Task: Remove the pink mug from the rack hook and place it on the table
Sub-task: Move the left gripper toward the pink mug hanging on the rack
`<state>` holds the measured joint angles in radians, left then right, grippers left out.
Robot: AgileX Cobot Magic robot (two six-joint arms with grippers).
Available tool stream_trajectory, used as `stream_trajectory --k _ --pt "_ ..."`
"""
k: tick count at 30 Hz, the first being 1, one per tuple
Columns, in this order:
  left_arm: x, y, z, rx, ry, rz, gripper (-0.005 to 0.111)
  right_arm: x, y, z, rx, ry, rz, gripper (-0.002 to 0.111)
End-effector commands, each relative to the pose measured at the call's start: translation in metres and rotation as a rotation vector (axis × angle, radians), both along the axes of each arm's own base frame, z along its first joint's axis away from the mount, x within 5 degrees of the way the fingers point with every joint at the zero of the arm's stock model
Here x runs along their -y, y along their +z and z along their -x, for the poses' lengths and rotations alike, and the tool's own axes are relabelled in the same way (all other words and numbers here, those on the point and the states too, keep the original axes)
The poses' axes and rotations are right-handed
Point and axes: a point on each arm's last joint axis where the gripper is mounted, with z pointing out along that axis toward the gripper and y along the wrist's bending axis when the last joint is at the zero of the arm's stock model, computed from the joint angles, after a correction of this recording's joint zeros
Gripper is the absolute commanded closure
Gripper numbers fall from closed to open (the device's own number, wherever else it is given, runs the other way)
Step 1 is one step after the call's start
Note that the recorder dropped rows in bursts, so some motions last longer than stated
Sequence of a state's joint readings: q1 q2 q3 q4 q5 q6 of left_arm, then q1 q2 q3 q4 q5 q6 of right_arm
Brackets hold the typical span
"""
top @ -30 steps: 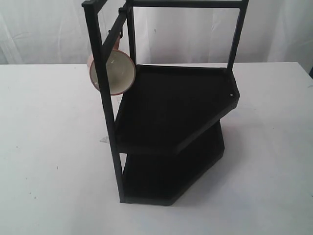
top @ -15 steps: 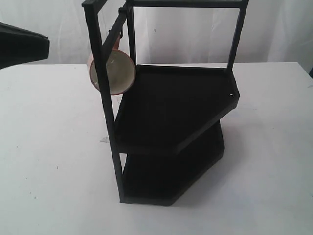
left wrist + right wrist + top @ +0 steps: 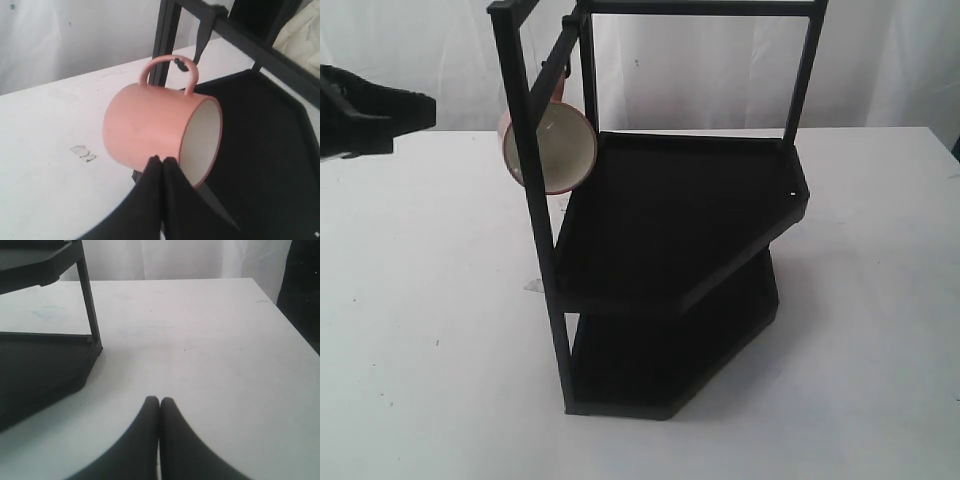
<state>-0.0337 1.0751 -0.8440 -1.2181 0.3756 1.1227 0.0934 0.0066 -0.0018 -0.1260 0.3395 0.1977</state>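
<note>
The pink mug (image 3: 552,148) hangs by its loop handle from the rack hook (image 3: 181,63) on the top side bar of the tall black rack (image 3: 670,220), its cream mouth turned sideways. In the left wrist view the pink mug (image 3: 155,132) fills the middle, on its side. My left gripper (image 3: 428,108) is at the left edge, level with the mug and apart from it. In its own view the left gripper (image 3: 162,160) is shut and empty. My right gripper (image 3: 159,400) is shut, empty, low over the white table (image 3: 210,340); the exterior view does not show it.
The two-tier rack stands mid-table, both black shelves (image 3: 680,215) bare. White curtain (image 3: 700,70) runs behind the table. The table (image 3: 430,330) spreads white to the rack's left and front, with a small scrap of tape (image 3: 82,153) lying below the mug.
My left arm has come into the exterior view from the left edge and moved right toward the mug. Mug and rack have not moved.
</note>
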Motion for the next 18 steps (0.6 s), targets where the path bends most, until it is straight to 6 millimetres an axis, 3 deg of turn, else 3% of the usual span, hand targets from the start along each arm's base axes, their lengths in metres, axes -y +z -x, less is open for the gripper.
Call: stream_trajectory --k 1,5,10,13,18 --pt "0.008 0.007 0.003 0.058 -0.098 0.025 0.107 0.000 0.000 0.000 0.008 0.006 0.006 0.108" --pt "0.012 0.007 0.007 0.088 -0.183 -0.009 0.107 0.000 0.000 0.000 0.008 0.006 0.006 0.108" --pt "0.004 0.004 0.001 0.023 -0.048 0.017 0.107 0.000 0.000 0.000 0.008 0.006 0.006 0.108" --pt "-0.010 -0.014 -0.009 -0.123 0.105 -0.039 0.107 0.000 0.000 0.000 0.008 0.006 0.006 0.108" --pt "-0.041 -0.045 -0.026 -0.435 0.262 -0.303 0.107 0.000 0.000 0.000 0.008 0.006 0.006 0.108"
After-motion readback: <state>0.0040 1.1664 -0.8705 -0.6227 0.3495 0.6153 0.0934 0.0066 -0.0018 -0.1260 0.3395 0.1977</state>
